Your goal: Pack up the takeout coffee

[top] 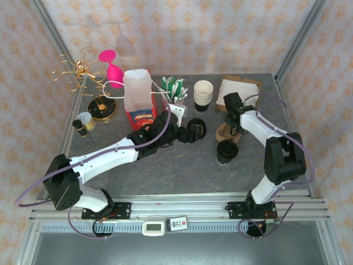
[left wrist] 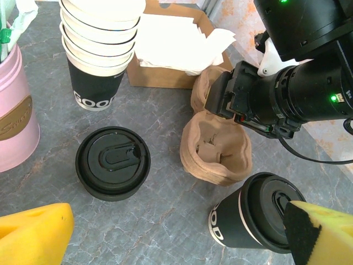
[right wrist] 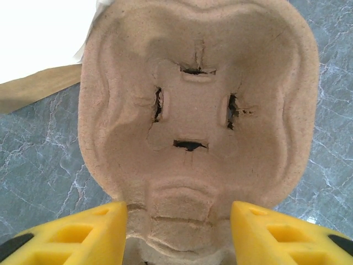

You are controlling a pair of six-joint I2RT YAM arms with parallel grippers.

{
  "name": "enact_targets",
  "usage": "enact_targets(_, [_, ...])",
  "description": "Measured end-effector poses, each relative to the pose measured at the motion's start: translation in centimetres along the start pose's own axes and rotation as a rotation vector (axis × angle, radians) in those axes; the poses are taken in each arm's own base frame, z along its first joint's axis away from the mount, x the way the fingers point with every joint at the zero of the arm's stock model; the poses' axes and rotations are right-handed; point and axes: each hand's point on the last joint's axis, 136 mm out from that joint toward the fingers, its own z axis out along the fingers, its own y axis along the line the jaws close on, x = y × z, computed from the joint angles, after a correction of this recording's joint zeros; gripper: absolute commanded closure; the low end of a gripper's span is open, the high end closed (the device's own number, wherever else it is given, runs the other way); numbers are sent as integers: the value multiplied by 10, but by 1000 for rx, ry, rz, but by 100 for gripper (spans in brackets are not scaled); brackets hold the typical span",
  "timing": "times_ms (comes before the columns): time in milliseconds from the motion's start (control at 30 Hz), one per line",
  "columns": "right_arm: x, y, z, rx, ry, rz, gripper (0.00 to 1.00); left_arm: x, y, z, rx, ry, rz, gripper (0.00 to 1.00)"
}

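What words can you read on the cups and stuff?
"GOO", rest curving away: bottom black cup of the cream-lined paper stack.
"GOO", sideways: small dark paper cup with black plastic lid.
Cursive brown label on pink cup: cut off, unreadable.
Label on red bag: too blurred.

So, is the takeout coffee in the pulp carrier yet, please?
Out: the takeout coffee stands beside the carrier, whose visible pocket is empty.

My left arm reaches toward the middle, its hand [left wrist: 176,232] spread wide. My right arm folds back inward, wrist pitched down, hand [right wrist: 179,226] fingers apart; whether they clamp, I can't tell.
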Motion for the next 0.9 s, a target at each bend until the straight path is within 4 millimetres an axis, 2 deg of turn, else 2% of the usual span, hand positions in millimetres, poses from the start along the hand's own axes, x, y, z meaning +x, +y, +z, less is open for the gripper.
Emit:
enact_targets(300, [5,3,8,-4,18,-14,52,0,0,0,0,0,0,1])
enact_targets(600, [4,0,9,8,14,-30,63,0,0,0,0,0,0,1])
enact_targets(900, [2,-3,8,11,9,-37,64,-2,-2,2,1,-1,0,1])
